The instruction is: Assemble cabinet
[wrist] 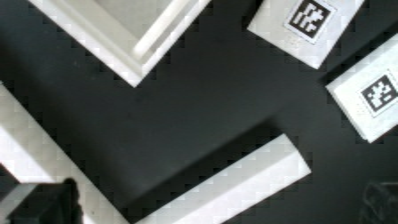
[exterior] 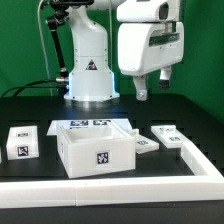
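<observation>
My gripper (exterior: pixel 153 90) hangs empty, jaws apart, high over the table (exterior: pixel 30 108). I judge a pick comes next. That means descending squarely onto a loose panel (exterior: pixel 166 133) beside the cabinet (exterior: pixel 95 150).

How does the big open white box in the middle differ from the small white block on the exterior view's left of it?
The cabinet box is clearly larger than the small block. The cabinet box is hollow and open on top, while the small block looks closed on the sides that show. Both are white, carry black-and-white tags and stand on the black table.
</observation>
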